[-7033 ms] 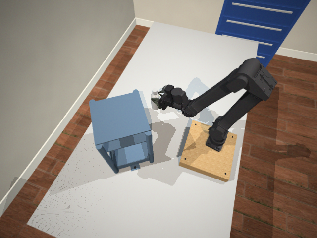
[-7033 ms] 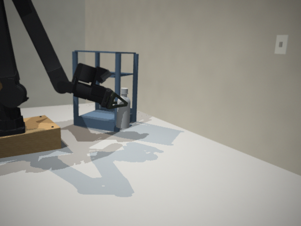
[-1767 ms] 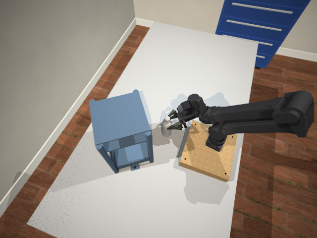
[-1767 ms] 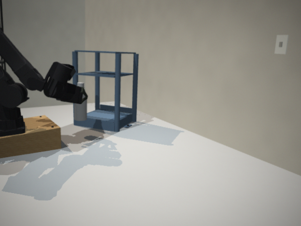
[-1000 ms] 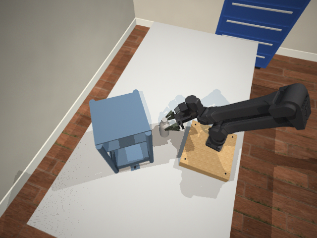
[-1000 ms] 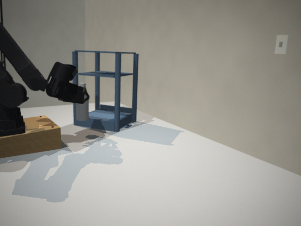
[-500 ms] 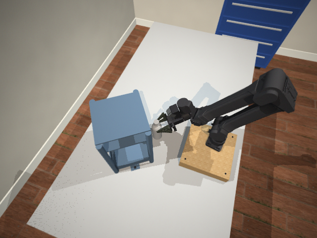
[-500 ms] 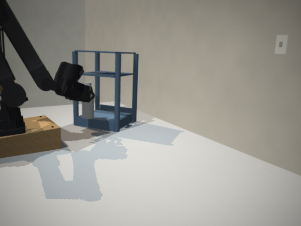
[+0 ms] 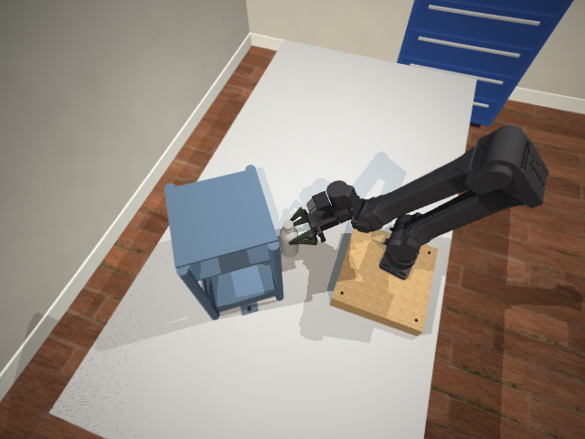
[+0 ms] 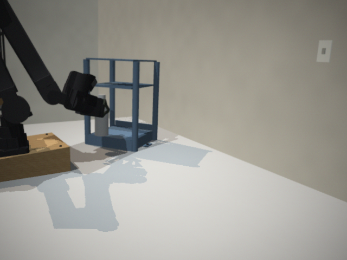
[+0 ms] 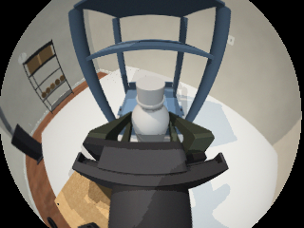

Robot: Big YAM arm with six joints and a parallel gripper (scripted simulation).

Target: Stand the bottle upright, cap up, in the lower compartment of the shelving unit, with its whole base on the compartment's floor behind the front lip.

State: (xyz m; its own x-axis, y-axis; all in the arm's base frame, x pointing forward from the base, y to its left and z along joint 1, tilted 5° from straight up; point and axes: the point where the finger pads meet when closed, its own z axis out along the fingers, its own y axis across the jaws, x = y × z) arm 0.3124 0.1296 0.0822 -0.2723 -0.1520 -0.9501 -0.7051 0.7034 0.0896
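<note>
A pale grey bottle (image 9: 288,238) (image 10: 101,123) (image 11: 151,110) stands upright, cap up, between my fingers. My gripper (image 9: 293,230) (image 10: 106,110) (image 11: 150,115) is shut on the bottle's body just below its neck. The blue shelving unit (image 9: 217,217) (image 10: 135,106) (image 11: 85,45) stands right in front of it, open side towards the gripper. The bottle is at the opening of the lower compartment, close to the front lip (image 10: 111,140). Its base is about level with the top of the lip. I cannot tell whether the base is past the lip.
The arm's wooden base board (image 9: 382,293) (image 10: 33,159) lies just behind the gripper on the white table (image 9: 330,118) (image 10: 196,209). A middle shelf (image 10: 123,84) spans the unit above the lower compartment. A blue drawer cabinet (image 9: 472,42) stands beyond the table's far end.
</note>
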